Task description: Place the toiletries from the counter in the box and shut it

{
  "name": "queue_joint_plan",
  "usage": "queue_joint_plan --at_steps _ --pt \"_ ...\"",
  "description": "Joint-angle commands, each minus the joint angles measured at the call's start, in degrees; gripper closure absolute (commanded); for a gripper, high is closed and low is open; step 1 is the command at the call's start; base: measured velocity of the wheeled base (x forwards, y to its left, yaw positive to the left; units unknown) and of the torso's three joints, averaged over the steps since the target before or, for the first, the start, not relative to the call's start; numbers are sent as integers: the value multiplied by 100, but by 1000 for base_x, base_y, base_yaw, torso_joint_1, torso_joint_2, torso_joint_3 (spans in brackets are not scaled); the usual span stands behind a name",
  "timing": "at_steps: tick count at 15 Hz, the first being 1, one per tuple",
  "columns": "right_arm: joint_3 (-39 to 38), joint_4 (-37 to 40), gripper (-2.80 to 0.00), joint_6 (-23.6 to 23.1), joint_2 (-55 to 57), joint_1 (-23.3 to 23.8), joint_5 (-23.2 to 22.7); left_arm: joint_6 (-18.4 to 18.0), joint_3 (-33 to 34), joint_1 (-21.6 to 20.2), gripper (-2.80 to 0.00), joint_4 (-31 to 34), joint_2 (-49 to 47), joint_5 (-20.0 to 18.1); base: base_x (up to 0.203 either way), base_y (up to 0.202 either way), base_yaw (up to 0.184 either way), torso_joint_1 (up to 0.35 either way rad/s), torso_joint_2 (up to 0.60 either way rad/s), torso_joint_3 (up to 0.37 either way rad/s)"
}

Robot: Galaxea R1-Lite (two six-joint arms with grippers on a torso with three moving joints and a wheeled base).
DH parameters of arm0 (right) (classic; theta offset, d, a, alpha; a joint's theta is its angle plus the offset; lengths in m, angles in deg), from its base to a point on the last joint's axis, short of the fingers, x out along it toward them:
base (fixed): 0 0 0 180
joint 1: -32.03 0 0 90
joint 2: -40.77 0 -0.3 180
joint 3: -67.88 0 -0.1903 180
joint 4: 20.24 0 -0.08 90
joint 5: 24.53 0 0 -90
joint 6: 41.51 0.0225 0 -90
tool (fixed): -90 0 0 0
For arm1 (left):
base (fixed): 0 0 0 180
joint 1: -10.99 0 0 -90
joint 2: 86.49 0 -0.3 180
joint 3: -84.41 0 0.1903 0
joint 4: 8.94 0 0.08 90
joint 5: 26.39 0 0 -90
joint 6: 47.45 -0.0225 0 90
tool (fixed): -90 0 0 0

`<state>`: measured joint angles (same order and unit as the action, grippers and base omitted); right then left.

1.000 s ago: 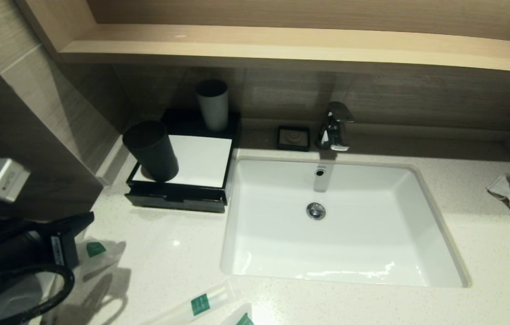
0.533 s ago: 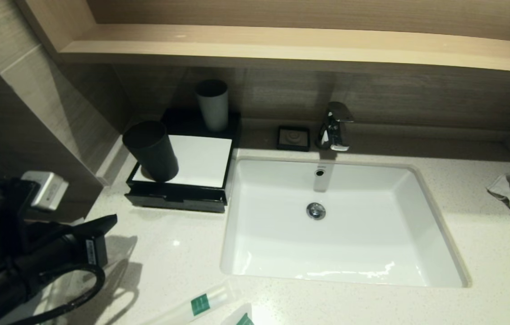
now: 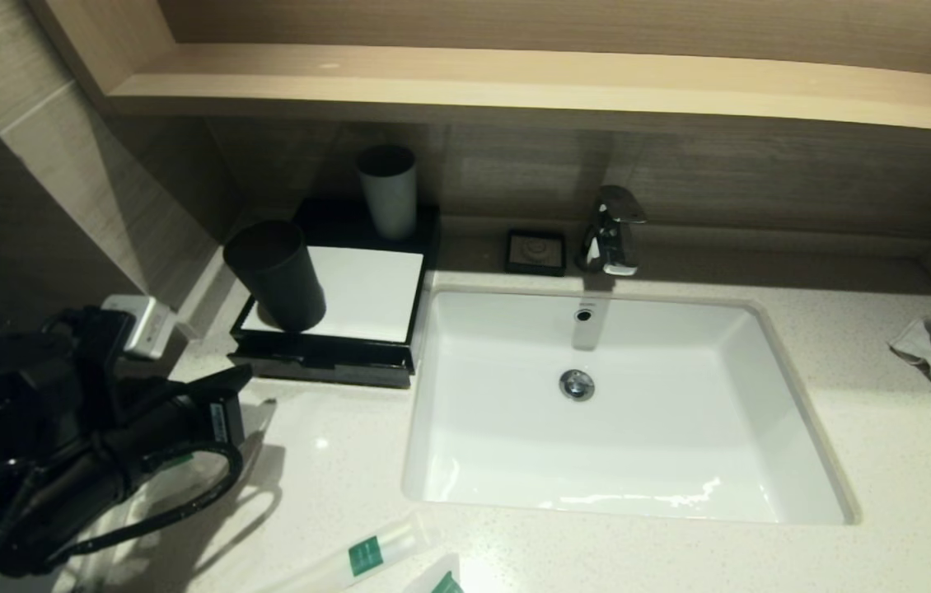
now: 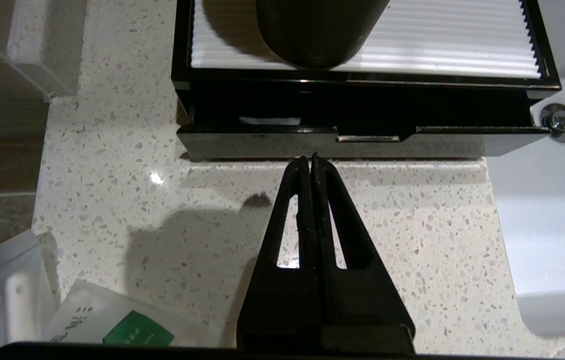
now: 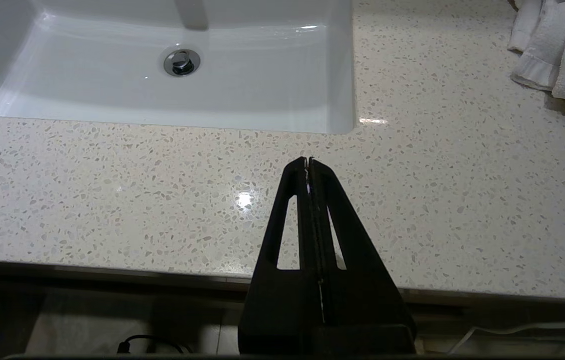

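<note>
**Left hand at the drawer front, fingers pressed together, nothing held**

The left hand (image 4: 311, 159) is empty, its two black fingers pressed flat against each other, tips just short of the drawer (image 4: 362, 142) of the box (image 3: 332, 362). The drawer stands slightly pulled out. A narrow metal pull (image 4: 368, 138) sits in a notch at its upper edge, a little to one side of the tips. The right hand (image 5: 308, 161), likewise pressed together and empty, hangs parked over the near edge of the surface (image 5: 112, 190).

Judgement on the step: the drawer needs opening wider before anything goes in. The tips should hook the notch squarely and draw straight back; the glossy front looks slippery, and a skewed pull could drag the whole box (a black cup (image 3: 276, 276) stands on its top panel (image 3: 371, 292) and could topple).

The box is hard, glossy black plastic with a ribbed white top. The surface is polished, speckled white stone. The toiletries are soft, crinkly, translucent packets with green labels: one packet (image 4: 127, 325) lies beside the left arm, a long thin one (image 3: 367, 553) and another (image 3: 442, 581) lie on the near surface, well apart from the box.
</note>
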<state>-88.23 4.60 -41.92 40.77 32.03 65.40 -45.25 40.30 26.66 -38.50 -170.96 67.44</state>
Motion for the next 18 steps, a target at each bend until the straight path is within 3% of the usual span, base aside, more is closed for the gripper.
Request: queue_joint_plan --at_steps 1,12,13,18 --pt "0 2 0 -2 0 0 -1 9 -158 6 0 -134 -280 -5 0 0 0 0 0 0" --pt "0 2 0 -2 0 9 -1 0 -527 6 0 -148 -487 12 0 0 0 0 0 0" --pt "0 2 0 -2 0 0 -1 -8 -536 6 -280 -148 -492 12 0 0 0 0 0 0" --pt "0 2 0 -2 0 0 -1 -35 -518 6 -280 -157 -641 30 0 0 0 0 0 0"
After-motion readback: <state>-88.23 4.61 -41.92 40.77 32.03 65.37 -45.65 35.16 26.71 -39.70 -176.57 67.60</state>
